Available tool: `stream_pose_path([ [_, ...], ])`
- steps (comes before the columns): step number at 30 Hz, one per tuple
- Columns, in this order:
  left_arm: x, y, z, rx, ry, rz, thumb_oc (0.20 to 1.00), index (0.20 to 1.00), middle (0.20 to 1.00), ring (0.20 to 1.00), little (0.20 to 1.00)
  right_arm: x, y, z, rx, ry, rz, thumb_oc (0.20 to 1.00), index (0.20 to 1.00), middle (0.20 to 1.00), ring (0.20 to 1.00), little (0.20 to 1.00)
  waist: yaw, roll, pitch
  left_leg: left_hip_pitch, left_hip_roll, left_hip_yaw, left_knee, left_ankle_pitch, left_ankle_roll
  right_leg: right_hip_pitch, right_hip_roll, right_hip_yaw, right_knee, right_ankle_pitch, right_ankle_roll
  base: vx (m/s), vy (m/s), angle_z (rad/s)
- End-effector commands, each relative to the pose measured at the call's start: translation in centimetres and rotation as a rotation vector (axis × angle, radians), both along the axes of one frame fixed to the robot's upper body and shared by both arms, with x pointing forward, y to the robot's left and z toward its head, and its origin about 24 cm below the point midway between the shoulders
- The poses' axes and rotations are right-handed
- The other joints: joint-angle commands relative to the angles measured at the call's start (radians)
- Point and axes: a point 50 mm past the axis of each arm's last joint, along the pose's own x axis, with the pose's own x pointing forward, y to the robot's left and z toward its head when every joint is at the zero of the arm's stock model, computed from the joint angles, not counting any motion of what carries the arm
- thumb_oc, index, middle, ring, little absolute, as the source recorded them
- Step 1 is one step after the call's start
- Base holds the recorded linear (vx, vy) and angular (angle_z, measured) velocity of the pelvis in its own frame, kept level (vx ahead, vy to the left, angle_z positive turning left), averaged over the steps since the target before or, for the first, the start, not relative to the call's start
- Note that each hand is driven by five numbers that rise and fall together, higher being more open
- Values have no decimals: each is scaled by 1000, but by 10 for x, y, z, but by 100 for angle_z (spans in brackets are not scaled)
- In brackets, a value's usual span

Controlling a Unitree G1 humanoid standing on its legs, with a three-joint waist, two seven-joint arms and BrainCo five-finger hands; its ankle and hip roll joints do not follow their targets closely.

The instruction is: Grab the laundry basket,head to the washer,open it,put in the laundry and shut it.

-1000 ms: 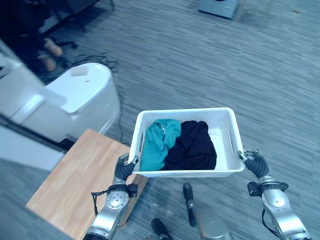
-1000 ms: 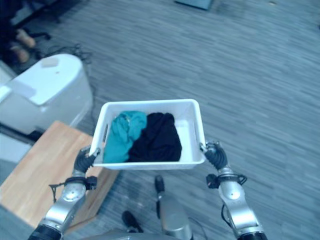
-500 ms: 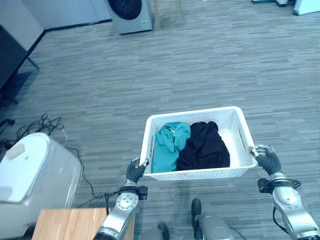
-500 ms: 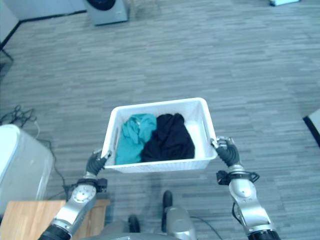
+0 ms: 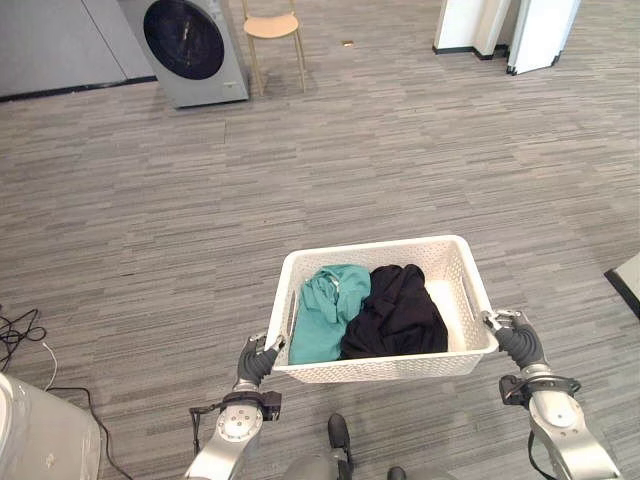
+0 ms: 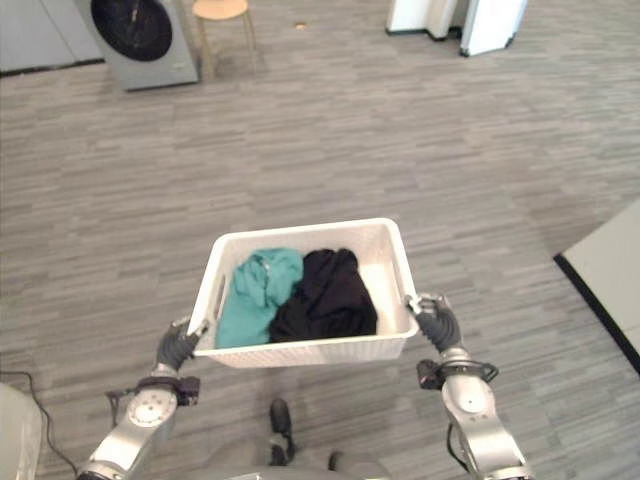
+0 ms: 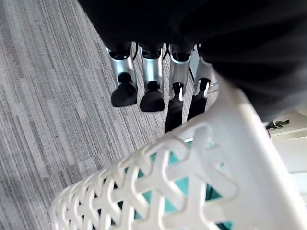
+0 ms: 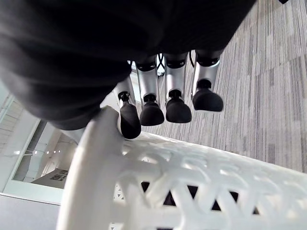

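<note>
1. I have the white laundry basket (image 5: 385,365) held up off the grey striped carpet (image 5: 400,160), level, one hand at each short end.
2. My left hand (image 5: 254,361) is at the basket's left rim; in the left wrist view its fingers (image 7: 152,86) curl down over the lattice wall, so it is grasping the basket.
3. My right hand (image 5: 513,341) is at the right rim; in the right wrist view its fingers (image 8: 175,91) hook over the edge in the same way, clenched on the basket.
4. Inside the basket, a teal garment (image 5: 325,312) lies on the left and a black garment (image 5: 395,312) on the right, touching each other (both bunched up, so I cannot tell what kind of clothes they are).
5. The washer (image 5: 187,47), grey with a dark round door, stands far off at the far left.
6. A wooden chair (image 5: 272,30) stands just to the washer's right.
7. White panels (image 5: 505,25) stand at the far right.
</note>
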Motion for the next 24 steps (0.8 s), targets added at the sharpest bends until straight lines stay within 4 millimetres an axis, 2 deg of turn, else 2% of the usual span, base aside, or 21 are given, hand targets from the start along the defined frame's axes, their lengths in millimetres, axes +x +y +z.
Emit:
stream_pose_path([
  [1,36,-29,80,-130,-421,-160,200,200,200,200,200,22,37,33,103,-198,164,200,200,200,200,200,13,-28,-9,41,22,0,46,-119,-61,-31,2,-19,81,216,127,322,106,5],
  [3,36,-29,81,-126,-428,-164,200,200,200,200,200,22,38,33,104,-198,164,200,200,200,200,200,3,-21,-3,77,21,-9,21,-126,-62,-82,4,-40,95,211,115,206,54,9],
  [5,36,-28,83,-120,-434,-173,200,200,200,200,200,22,37,35,111,-205,165,200,200,200,200,200,-18,-6,5,127,24,-25,-10,-142,-72,-135,-5,-101,35,177,94,290,37,19],
  [6,36,-28,83,-124,-436,-170,200,200,200,200,200,23,36,36,108,-215,159,200,200,200,200,200,-23,-4,9,148,24,-29,-17,-149,-75,-170,-4,-120,-3,179,84,364,7,24],
  [8,37,-30,84,-131,-445,-165,200,200,200,200,200,23,32,37,114,-224,131,200,200,200,200,200,-52,-4,18,204,13,-58,-33,-180,-85,-210,-5,-162,-120,209,83,407,-26,24],
  [9,38,-30,86,-136,-453,-158,200,200,200,200,200,23,30,39,114,-236,119,200,200,200,200,200,-58,-12,22,230,6,-64,-33,-195,-89,-248,-9,-175,-169,235,93,525,-78,34],
  [10,42,-30,90,-135,-478,-149,200,200,200,200,200,25,29,42,109,-252,103,200,200,200,200,200,-74,-13,29,271,9,-81,-38,-224,-102,-280,-17,-223,-256,262,111,395,-66,38],
  [13,45,-32,94,-134,-502,-149,200,200,200,200,200,24,26,41,91,-250,94,200,200,200,200,200,-86,-15,28,310,8,-93,-36,-251,-109,-302,-22,-243,-275,285,118,370,-81,32],
  [15,46,-39,96,-149,-515,-176,200,200,200,200,200,21,25,39,91,-241,96,200,200,200,200,200,-96,-23,12,345,-1,-113,-17,-295,-111,-269,-31,-234,-276,304,105,500,-146,53],
  [17,44,-47,96,-170,-516,-197,200,200,200,200,200,17,22,35,91,-224,98,200,200,200,200,200,-112,-9,-18,355,31,-141,71,-249,-147,-237,-20,-199,-237,315,77,520,-206,71],
  [19,44,-47,95,-171,-515,-197,200,200,200,200,200,16,22,35,90,-223,99,200,200,200,200,200,-114,-8,-19,354,33,-143,74,-251,-149,-236,-19,-201,-237,314,76,262,-149,76],
  [20,44,-50,97,-177,-515,-218,200,200,200,200,200,16,18,36,86,-221,102,200,200,200,200,200,-103,-10,-13,242,76,-145,396,-109,-197,-143,6,-184,-252,284,26,361,-226,28],
  [21,44,-50,97,-176,-515,-218,200,200,200,200,200,16,18,37,86,-222,102,200,200,200,200,200,-104,-13,-15,236,72,-146,398,-106,-196,-147,2,-185,-254,287,26,460,-300,5],
  [22,44,-49,96,-187,-509,-211,200,200,200,200,200,16,16,38,82,-222,100,200,200,200,200,200,-94,-29,-12,189,81,-128,474,-88,-188,-120,-1,-178,-259,272,13,297,-172,-32],
  [23,43,-49,95,-207,-499,-205,200,200,200,200,200,17,14,39,69,-221,98,200,200,200,200,200,-68,-52,-2,94,67,-88,495,-136,-150,-73,-13,-168,-268,244,2,311,-164,-32],
  [24,43,-50,95,-207,-499,-205,200,200,200,200,200,17,14,39,69,-220,97,200,200,200,200,200,-66,-49,-2,92,70,-87,503,-142,-149,-72,-10,-166,-267,242,3,336,-121,-32],
])
